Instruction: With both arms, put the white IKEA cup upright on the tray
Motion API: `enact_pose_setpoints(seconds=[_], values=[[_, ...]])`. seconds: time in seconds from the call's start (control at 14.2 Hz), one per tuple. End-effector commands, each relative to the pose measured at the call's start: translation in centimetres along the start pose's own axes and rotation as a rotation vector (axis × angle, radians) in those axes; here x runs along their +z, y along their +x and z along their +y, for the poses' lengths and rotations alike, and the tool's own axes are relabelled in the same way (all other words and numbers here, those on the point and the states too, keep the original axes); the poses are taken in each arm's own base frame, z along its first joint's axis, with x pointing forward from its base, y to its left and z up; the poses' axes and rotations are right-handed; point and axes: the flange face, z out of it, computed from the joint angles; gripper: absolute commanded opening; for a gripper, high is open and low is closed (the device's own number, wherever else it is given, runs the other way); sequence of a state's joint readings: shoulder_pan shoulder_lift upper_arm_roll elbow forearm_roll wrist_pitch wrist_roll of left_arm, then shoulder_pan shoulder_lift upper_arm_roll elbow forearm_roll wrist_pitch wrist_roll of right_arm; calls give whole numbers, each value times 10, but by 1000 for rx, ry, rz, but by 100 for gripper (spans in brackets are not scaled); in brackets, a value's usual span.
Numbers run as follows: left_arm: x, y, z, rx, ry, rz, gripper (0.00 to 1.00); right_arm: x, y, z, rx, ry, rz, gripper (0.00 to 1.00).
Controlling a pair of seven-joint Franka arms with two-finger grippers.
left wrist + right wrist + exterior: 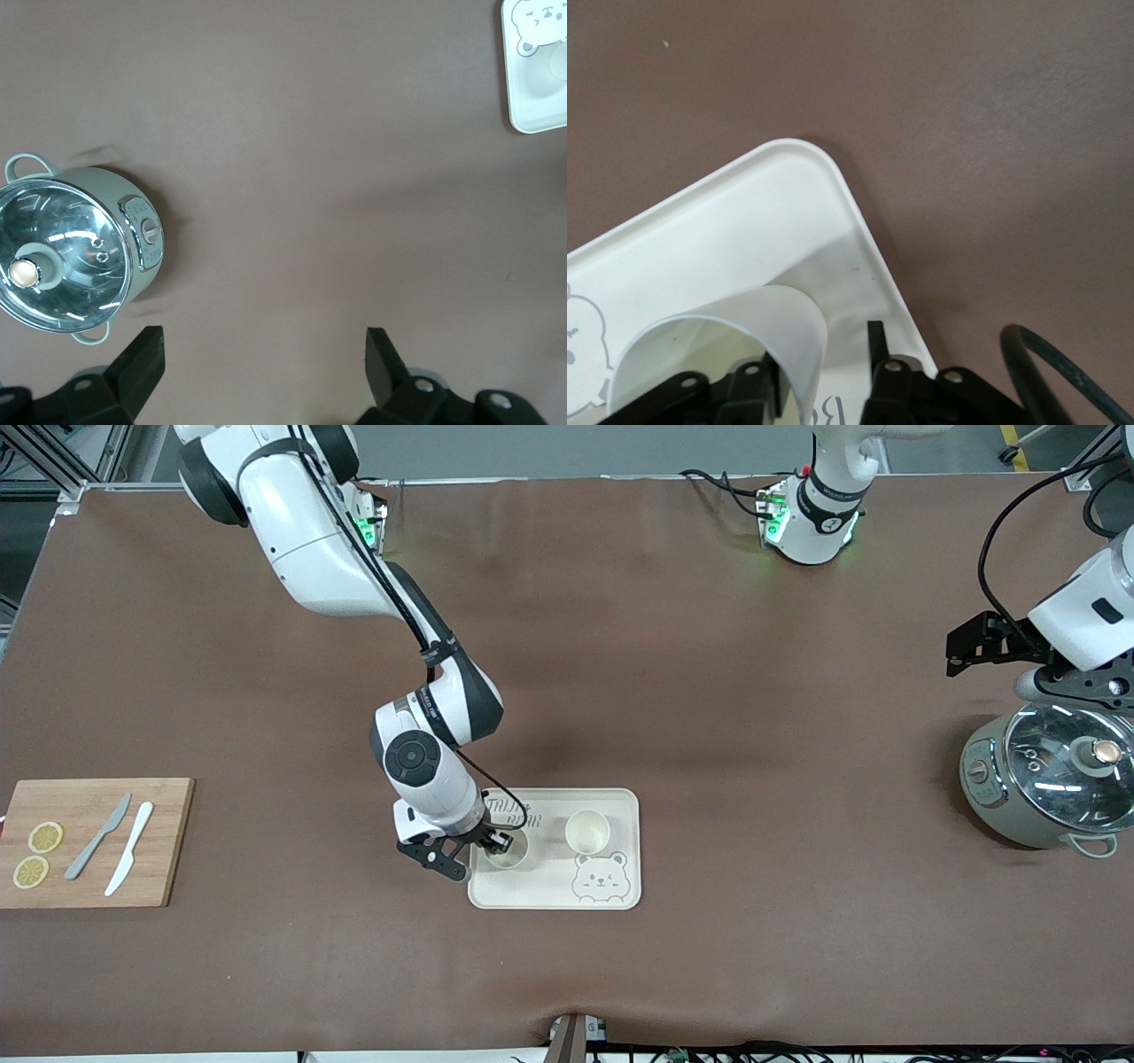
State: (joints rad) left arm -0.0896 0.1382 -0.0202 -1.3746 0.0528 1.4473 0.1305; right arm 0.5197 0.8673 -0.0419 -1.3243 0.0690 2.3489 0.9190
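Lower centre of the front view: right gripper [498, 849] straddles the wall of a white cup [505, 849] standing upright on the tray [620, 802], jaws partly parted. Best lift straight up, no nudging. Left gripper [264, 354] waits wide open beside the cooker [1050, 784].

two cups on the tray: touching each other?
Apart. Front view shows bare tray floor between the cup under the right gripper and the other cup.
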Motion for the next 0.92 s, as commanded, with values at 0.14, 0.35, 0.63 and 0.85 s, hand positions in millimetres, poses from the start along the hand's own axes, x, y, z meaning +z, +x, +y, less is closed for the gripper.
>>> enact_pose_setpoints(seconds=[0.14,0.35,0.63,0.85], values=[[1,2,0,18,24,3,100,-136,8,1,12,-62,-31,100],[1,2,0,18,24,3,100,-258,20,39,23,-89,-86,100],[2,2,-1,16,23,1,100,-376,46,142,-54,-128,-212,100],[1,1,-1,16,24,3,100,-416,83,237,-121,-138,-272,100]])
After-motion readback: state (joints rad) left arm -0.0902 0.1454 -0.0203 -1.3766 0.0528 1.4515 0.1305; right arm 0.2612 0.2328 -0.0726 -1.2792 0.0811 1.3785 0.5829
